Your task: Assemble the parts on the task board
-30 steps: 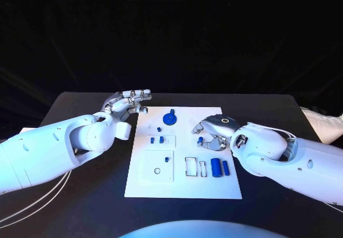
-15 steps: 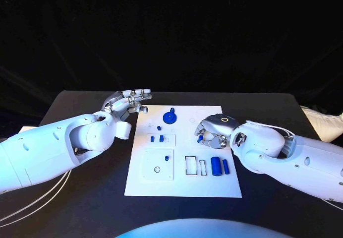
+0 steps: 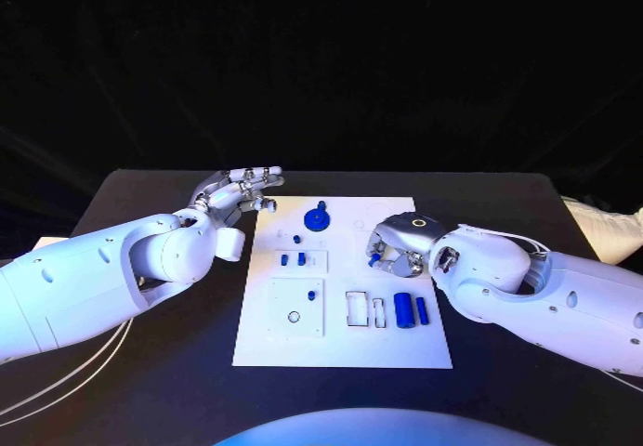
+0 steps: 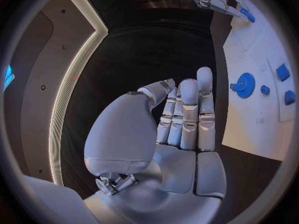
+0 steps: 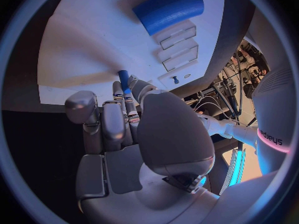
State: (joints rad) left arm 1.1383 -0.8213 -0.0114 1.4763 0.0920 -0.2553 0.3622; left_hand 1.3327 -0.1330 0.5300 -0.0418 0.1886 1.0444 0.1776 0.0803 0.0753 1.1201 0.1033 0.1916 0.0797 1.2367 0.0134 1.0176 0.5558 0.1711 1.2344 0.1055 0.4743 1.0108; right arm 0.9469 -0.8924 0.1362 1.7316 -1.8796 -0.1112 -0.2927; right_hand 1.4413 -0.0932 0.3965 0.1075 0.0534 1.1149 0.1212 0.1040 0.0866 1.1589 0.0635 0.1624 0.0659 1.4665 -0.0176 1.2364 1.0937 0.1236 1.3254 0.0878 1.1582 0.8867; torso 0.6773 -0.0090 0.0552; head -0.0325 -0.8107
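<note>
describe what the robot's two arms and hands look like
Both arms are bulky, rounded and glossy white. Thin pale cables loop beside the left arm and over the right. Each ends in a silver, segmented hand: left hand, right hand, which bears a small ring mark on its back.

Task board: you have one white plate (image 3: 402, 348), at the middle of the frame.
Hands: you have two, the left hand (image 3: 239, 193) at upper left of the board and the right hand (image 3: 398, 246) over its right half.
Gear: one blue gear (image 3: 318, 220), near the board's top.
Cylinders: two, a thick cylinder (image 3: 403, 309) and a thin cylinder (image 3: 422, 310) side by side at lower right.
Small pieces: you can count four small blue pieces (image 3: 302, 259) on the board's left half.
Held part: one blue peg (image 5: 123, 79), pinched at the right hand's fingertips.
</note>
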